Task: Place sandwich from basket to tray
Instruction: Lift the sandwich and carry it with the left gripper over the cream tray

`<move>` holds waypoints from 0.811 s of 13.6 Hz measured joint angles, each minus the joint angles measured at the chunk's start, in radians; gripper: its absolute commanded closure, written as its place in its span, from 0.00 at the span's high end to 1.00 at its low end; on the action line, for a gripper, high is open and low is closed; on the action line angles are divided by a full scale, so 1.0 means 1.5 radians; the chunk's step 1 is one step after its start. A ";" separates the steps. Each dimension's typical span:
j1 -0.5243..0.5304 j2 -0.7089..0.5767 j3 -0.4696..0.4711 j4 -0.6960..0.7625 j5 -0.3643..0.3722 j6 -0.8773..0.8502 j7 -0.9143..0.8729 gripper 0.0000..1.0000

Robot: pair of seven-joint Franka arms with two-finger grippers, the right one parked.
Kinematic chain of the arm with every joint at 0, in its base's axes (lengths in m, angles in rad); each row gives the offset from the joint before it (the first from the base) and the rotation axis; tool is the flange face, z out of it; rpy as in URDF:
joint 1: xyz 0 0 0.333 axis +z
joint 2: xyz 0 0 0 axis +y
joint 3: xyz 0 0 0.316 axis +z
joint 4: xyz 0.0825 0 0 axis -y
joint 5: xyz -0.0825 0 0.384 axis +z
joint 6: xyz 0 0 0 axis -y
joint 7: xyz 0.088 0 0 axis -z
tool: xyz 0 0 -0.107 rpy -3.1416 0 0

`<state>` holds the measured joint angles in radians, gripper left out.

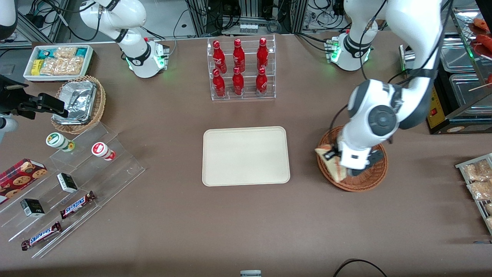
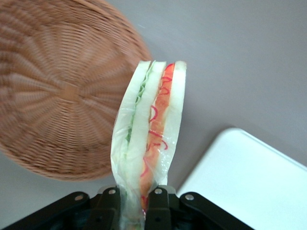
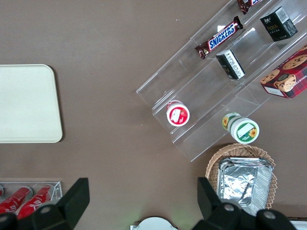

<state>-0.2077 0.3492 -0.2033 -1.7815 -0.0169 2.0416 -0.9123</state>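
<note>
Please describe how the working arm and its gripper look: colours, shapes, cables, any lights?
The working left arm has glossy white rounded shells with dark grey round joint caps. A thin black cable runs along it. Its base glows green. The gripper, above the round reddish-brown woven wicker basket, has a white body; its black fingers carry silver screws.

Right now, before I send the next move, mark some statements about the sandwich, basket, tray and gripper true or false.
1. The gripper is shut on the sandwich. True.
2. The sandwich lies flat on the tray. False: nothing lies on the tray, and the sandwich is held over the basket's rim.
3. The basket holds nothing else that shows. True.
4. The basket is lined with silver foil. False: it is bare reddish-brown wicker.
5. The tray lies nearer the front camera than the red bottles. True.
</note>
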 measured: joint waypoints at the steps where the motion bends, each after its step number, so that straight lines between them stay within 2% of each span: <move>1: -0.016 0.019 -0.006 0.019 0.000 0.000 0.001 0.00; 7: -0.129 0.117 -0.009 0.122 0.001 0.000 0.004 0.00; 11: -0.204 0.177 -0.008 0.179 0.027 0.001 -0.011 0.00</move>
<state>-0.5144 0.6147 -0.2151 -1.5123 0.0237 2.0424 -0.9293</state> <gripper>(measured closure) 0.824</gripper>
